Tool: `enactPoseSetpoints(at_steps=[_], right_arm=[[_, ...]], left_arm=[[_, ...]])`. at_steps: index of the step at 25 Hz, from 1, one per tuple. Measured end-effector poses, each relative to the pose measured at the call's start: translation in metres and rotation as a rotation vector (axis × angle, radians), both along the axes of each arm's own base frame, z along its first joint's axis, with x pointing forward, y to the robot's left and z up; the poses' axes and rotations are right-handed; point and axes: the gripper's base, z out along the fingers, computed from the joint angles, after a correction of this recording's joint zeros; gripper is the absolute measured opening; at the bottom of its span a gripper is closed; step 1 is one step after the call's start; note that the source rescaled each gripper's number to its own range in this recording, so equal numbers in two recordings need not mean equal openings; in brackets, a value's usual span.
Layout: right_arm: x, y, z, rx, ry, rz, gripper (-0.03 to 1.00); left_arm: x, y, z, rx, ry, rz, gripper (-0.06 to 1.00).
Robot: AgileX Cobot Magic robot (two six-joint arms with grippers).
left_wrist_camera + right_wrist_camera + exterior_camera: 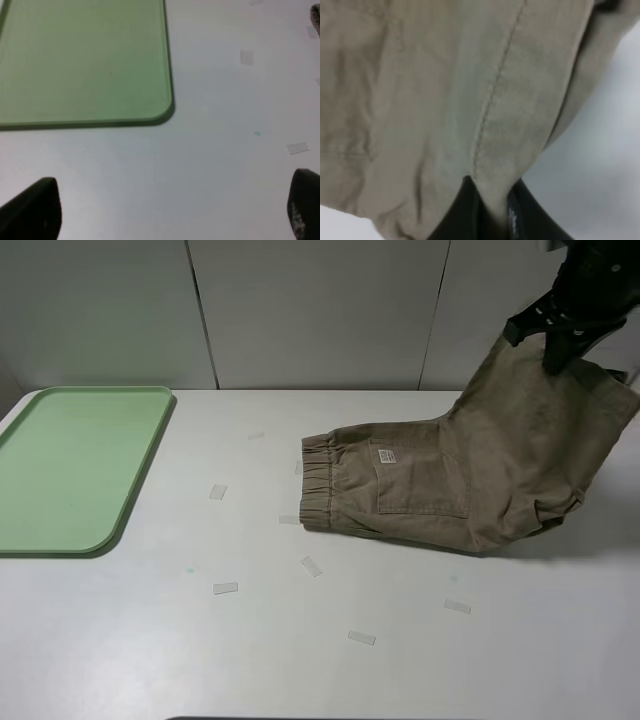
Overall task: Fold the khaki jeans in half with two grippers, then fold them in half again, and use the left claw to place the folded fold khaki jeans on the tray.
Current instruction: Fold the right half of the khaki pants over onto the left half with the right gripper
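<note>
1. We are looking at one pair of khaki shorts (455, 480) in tan cotton. Its gathered waistband (318, 483) is lying flat on the white table (300, 670), turned toward the tray. A patch pocket (425, 485) with a small pale label (388, 455) is facing up.
2. The shorts are sitting right of the table's middle, well apart from the tray (80, 460). Their leg end is hanging in the air at the far right, with the cloth sloping up from the flat part.
3. The right gripper (560, 340) is clenching that raised leg end. Its wrist view is showing a fold of cloth with a stitched seam pinched between the dark fingers (457, 217).
4. The left gripper (167, 212) is released. Its two black fingertips are standing wide apart with only bare table between them, near the tray's rounded corner.
5. We are counting one pair of shorts, one pale green tray and two grippers. We are also counting at least seven small clear tape pieces (218, 491) scattered on the table.
6. Only the high camera is showing the whole shorts and the tray together. Only the left wrist view is showing the left gripper. Only the right wrist view is showing the pinch up close.
</note>
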Motion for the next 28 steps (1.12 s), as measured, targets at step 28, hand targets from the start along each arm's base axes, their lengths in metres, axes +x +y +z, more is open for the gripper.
enactPoseSetpoints(at_steps=[28], right_arm=[[-0.024, 0.188, -0.115, 0.110, 0.095, 0.105, 0.08]], left_arm=[[0.000, 0.000, 0.000, 0.000, 0.001, 0.000, 0.89]])
